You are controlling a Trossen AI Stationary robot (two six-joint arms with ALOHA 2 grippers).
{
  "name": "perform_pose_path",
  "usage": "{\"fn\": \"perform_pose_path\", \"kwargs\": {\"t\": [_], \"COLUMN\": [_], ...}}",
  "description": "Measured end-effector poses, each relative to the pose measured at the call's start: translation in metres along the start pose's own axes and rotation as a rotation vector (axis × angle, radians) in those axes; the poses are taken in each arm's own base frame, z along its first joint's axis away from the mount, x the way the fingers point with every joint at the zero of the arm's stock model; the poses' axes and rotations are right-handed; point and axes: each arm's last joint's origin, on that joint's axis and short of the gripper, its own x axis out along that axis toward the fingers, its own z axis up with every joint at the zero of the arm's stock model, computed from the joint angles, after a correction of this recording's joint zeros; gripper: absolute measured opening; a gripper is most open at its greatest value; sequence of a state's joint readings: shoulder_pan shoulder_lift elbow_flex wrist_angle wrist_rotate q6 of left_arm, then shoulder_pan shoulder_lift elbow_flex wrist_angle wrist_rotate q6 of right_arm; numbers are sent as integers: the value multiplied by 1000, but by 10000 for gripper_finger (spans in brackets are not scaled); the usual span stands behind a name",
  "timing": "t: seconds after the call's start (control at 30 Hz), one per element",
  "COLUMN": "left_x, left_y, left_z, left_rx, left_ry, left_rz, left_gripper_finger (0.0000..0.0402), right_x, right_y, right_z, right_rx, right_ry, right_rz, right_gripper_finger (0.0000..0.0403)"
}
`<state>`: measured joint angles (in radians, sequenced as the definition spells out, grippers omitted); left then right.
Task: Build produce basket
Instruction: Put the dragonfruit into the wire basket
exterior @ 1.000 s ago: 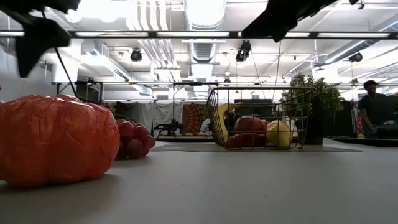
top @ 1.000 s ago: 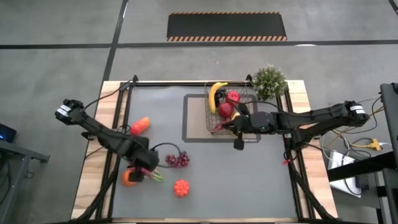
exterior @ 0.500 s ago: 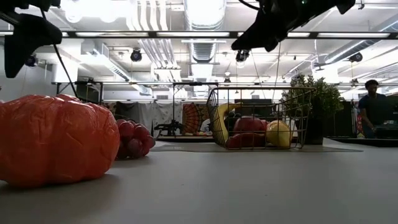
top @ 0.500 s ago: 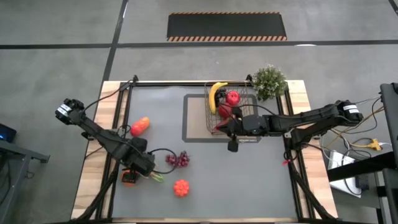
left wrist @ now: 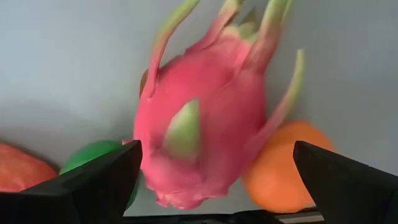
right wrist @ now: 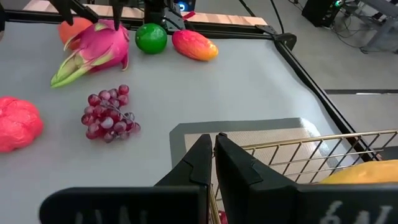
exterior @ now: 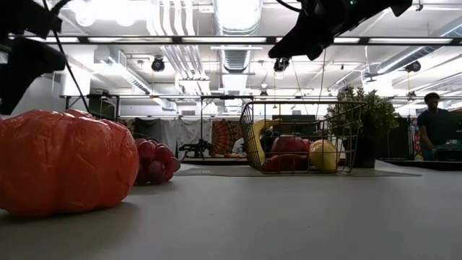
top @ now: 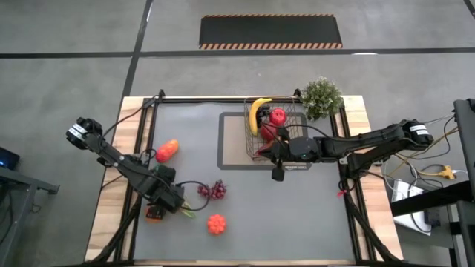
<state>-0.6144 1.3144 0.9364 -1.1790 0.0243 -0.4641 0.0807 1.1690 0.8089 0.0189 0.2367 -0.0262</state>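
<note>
The wire basket (top: pixel 276 132) stands on the grey mat at the far right and holds a banana (top: pixel 257 113), red apples (top: pixel 276 116) and a yellow fruit (exterior: pixel 323 154). The pink dragon fruit (left wrist: pixel 205 118) lies on the table near the left front. My left gripper (top: pixel 168 199) is open above it, one finger on either side, and I see no touch. An orange (left wrist: pixel 286 169) lies just left of the dragon fruit, and a green fruit (left wrist: pixel 93 157) lies behind and to the left of the dragon fruit. My right gripper (right wrist: pixel 213 163) is shut and empty, above the basket's near rim (right wrist: pixel 298 152).
Red grapes (top: pixel 212 190) and a lumpy orange-red fruit (top: pixel 216 223) lie on the table's near middle, and a mango (top: pixel 167 149) at the left. A potted plant (top: pixel 321 96) stands behind the basket. A person (exterior: pixel 431 123) stands in the room beyond.
My left gripper has gone down toward the dragon fruit. My right gripper has gone a little toward the table's left edge and down, along the basket's near side, then kept still. The fruits have not moved.
</note>
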Motion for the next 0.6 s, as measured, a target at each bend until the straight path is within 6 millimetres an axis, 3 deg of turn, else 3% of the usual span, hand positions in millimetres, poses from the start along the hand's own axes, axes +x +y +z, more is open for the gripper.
{"fn": "perform_pose_path", "kwargs": {"t": [0.37,0.6], "left_x": [28,30], "left_y": [4,4], "left_z": [-4,-2], "left_rx": [0,-10], "left_ry": [-14,-42], "left_rz": [34,43], "left_gripper_finger": [393,332], "right_x": [0,0], "right_y": [0,0], "right_z": [-1,-1], "right_rx": [-2,-2], "right_ry": [6,7], "right_rz": [0,0], "right_gripper_finger": [13,13]}}
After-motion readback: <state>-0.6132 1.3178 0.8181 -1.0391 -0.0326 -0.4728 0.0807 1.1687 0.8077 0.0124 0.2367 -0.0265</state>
